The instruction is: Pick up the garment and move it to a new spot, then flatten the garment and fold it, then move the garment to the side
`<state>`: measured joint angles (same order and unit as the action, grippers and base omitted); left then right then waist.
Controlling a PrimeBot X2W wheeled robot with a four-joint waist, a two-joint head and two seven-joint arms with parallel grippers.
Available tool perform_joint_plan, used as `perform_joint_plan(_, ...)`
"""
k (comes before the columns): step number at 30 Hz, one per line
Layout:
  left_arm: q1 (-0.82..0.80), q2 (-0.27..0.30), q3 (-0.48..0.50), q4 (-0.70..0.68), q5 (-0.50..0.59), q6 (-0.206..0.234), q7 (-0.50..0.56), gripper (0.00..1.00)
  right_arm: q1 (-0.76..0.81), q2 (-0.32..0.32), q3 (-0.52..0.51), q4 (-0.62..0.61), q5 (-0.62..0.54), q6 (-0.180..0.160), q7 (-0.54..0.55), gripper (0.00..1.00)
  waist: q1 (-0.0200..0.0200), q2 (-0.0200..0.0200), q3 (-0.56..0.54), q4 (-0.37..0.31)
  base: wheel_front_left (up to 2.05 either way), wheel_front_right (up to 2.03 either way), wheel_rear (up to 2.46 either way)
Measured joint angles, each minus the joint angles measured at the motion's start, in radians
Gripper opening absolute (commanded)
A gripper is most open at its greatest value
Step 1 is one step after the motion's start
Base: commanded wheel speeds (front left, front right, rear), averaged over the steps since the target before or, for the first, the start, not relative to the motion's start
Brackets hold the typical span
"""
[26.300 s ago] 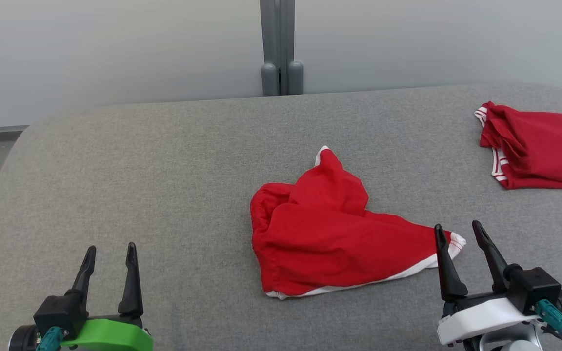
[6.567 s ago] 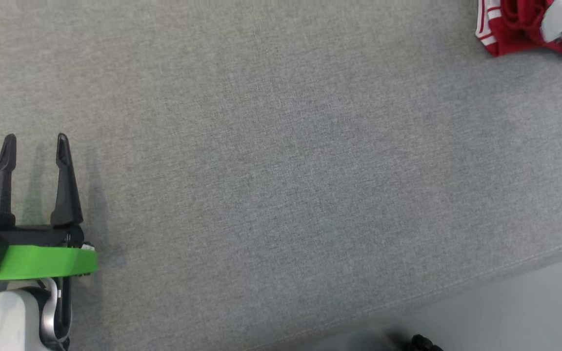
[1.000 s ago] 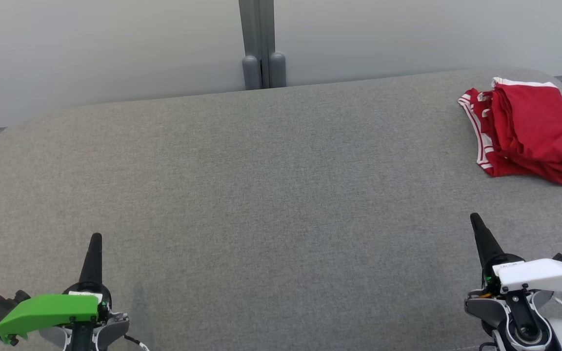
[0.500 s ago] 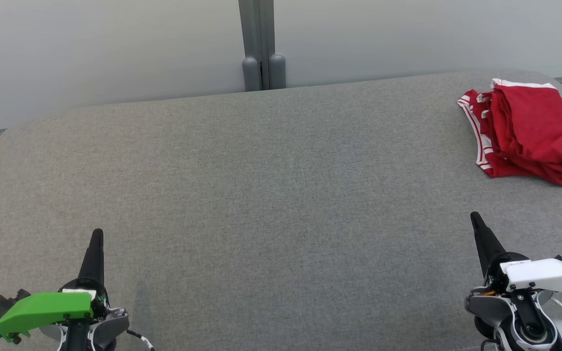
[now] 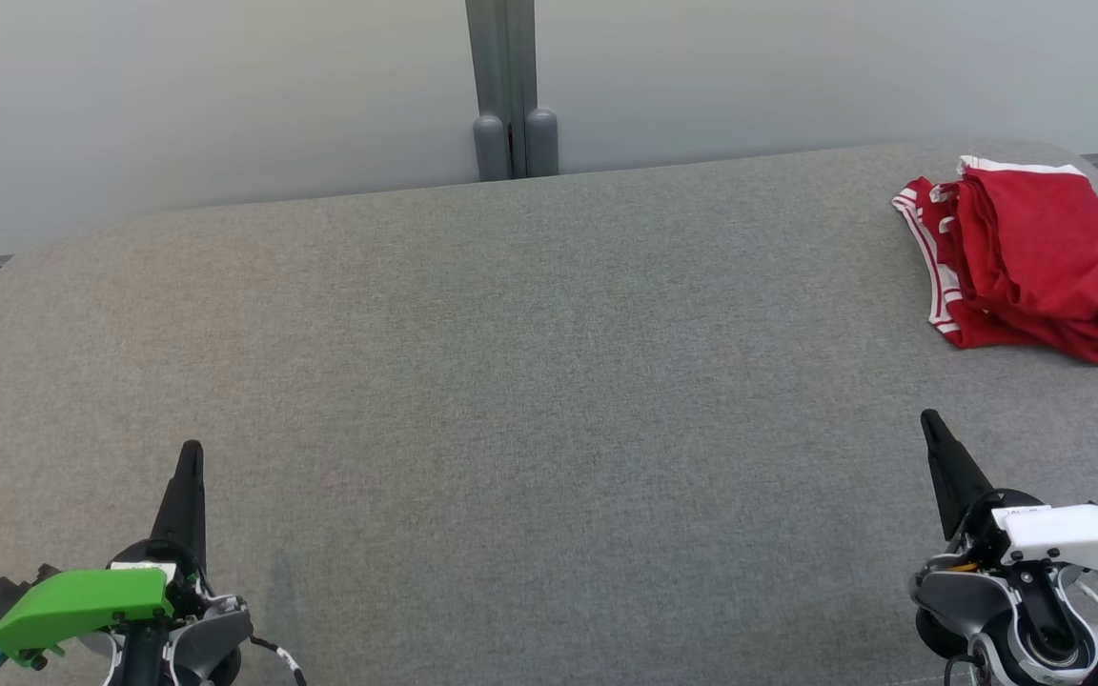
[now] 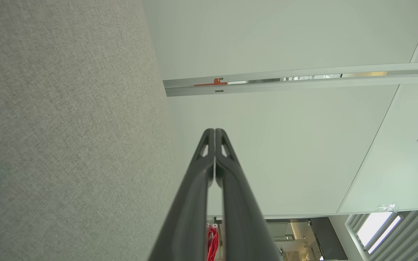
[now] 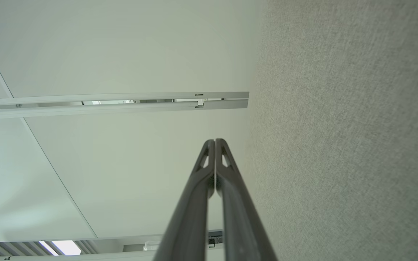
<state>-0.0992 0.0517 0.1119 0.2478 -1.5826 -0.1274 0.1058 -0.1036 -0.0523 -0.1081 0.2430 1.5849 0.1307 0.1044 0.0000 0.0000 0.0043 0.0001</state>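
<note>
The grey fabric surface (image 5: 530, 381) bears a red garment (image 5: 1035, 267), perhaps two stacked, far right.

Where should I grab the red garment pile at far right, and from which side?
Probably the left edge of the red garment pile, where the white-striped hems stack in layers facing the open grey cushion. Come in low from that side with the right hand, which is shut now and must open first.

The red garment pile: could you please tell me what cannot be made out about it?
- Head view: the red garment pile runs off the right edge; its far end is cut off.
- Head view: overlapping folds hide how many pieces it holds.
- Left wrist view: a red sliver, the rest behind the left gripper.
</note>
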Motion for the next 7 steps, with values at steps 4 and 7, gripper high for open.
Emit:
perform_joint_plan(4, -0.002, -0.001, 0.001, -0.001, -0.027, 0.000, 0.008, 0.00, 0.000, 0.000, -0.003, 0.000, 0.025, 0.000, 0.009, 0.00, 0.0000, 0.0000, -0.001, 0.000, 0.00, 0.00, 0.00)
perform_joint_plan(7, -0.004, -0.001, 0.001, -0.001, -0.029, 0.000, 0.008, 0.00, -0.001, 0.000, -0.004, 0.001, 0.026, 0.000, 0.009, 0.00, 0.0000, 0.0000, -0.001, 0.000, 0.00, 0.00, 0.00)
